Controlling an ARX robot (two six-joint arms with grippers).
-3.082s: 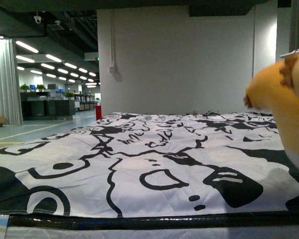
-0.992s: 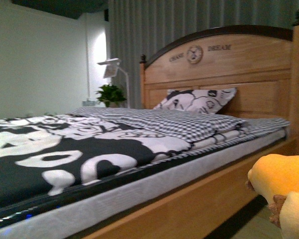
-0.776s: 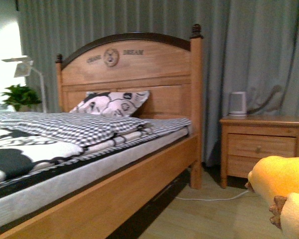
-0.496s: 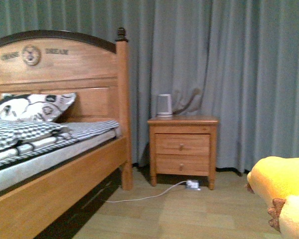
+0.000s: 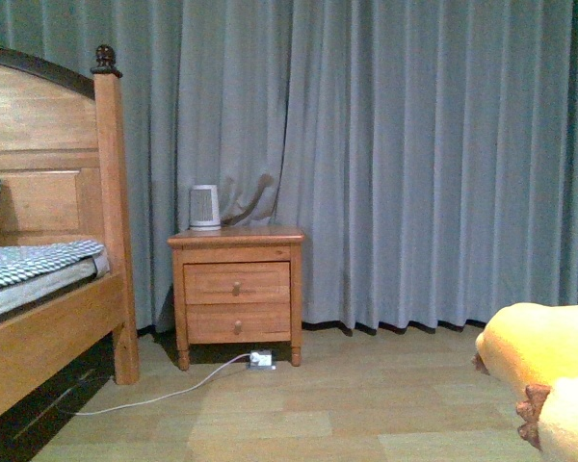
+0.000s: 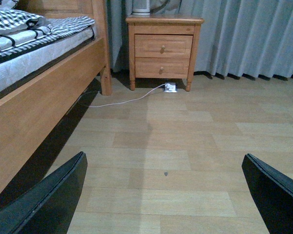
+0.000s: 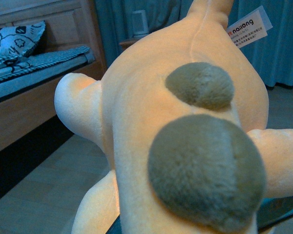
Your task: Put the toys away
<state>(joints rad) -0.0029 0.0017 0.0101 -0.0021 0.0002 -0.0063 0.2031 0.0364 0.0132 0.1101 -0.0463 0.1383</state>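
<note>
Grey-blue curtain (image 5: 414,164) spans the whole back wall, floor to top of view. Wooden bed (image 5: 39,318) at far left; checked bedding on the mattress, a patterned pillow (image 7: 14,41) against the headboard. Wood-plank floor (image 5: 347,414) in front.

Nightstand (image 5: 236,289) stands just beside the bed post, against the curtain. Two drawers, both closed; contents not visible. On its top, toward the bed side, a small white appliance (image 5: 204,207), upright.

Plush toy (image 5: 544,356): orange-yellow, off the floor at the far right edge of the front view, well apart from the nightstand. It fills the right wrist view, with two brown-grey round patches (image 7: 200,85) facing the camera.

Right hand (image 7: 200,224): clenched on the plush toy; only dark slivers of it show under the toy's body. Left hand (image 6: 163,158): released, fingers spread wide over bare floor, nothing between them.

Pale hang tag (image 7: 246,27) at the toy's far end, printed text on it. White plug block (image 5: 261,359) lies on the floor under the nightstand, its cable (image 5: 154,395) running toward the bed.
</note>
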